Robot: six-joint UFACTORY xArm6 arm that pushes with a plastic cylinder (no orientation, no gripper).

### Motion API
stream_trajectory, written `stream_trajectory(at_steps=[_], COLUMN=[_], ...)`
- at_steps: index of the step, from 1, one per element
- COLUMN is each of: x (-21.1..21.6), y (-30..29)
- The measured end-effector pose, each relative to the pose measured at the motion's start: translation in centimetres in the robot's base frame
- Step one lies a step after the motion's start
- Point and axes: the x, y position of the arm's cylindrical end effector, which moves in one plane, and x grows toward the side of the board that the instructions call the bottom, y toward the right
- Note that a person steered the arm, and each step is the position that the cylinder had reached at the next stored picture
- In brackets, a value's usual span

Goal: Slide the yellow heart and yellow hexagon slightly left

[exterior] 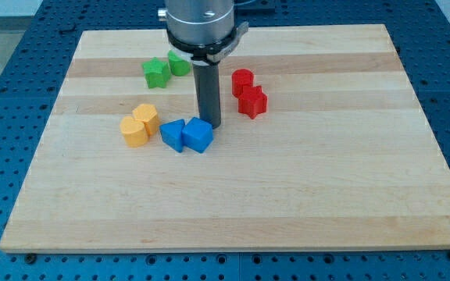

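Note:
The yellow heart [134, 130] and the yellow hexagon [146, 116] sit touching each other at the board's left centre. My tip [210, 125] is to their right, just above and behind the blue cube [198, 135], close to or touching it. A blue triangular block [173, 134] lies between the cube and the yellow pair.
A green star-shaped block [156, 72] and a second green block [180, 63] lie near the view's top, left of the rod. Two red blocks [243, 80] [252, 101] lie right of the rod. The wooden board [233, 203] ends in a blue perforated table.

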Motion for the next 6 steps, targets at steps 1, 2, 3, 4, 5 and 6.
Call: stream_trajectory(at_steps=[1,2,3,4,5,6], x=[-2.1,-2.3,-1.2,0.1,1.2,1.7], y=[-0.5,-3.7,-6.4,-9.3,-10.3,-10.3])
